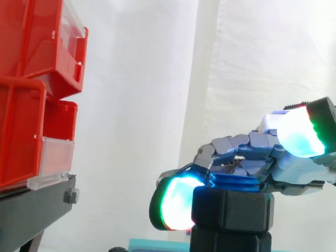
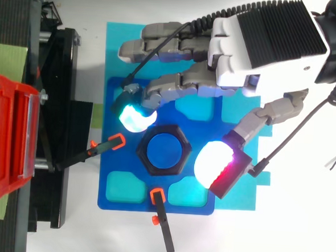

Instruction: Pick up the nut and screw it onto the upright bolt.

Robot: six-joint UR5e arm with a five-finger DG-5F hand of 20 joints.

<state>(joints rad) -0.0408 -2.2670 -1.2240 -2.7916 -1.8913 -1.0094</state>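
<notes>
Nut [image 1: 231, 209] threaded on the upright bolt [image 2: 163, 150] at the centre of the blue plate [image 2: 134, 204]; robot hand [image 2: 264, 40] released.
Judged rigid, light and slick: grip opposing flats. One pad [image 2: 134, 117] is just beside a flank, the other [image 2: 214, 163] stands clear.

Big black six-sided nut [image 1: 231, 209], lying flat around the blue bolt [image 1: 234, 183], resting on a second black six-sided block [image 1: 230, 249], bolt standing straight up mid blue board [image 2: 126, 163], its ridged top poking just above the nut
</notes>
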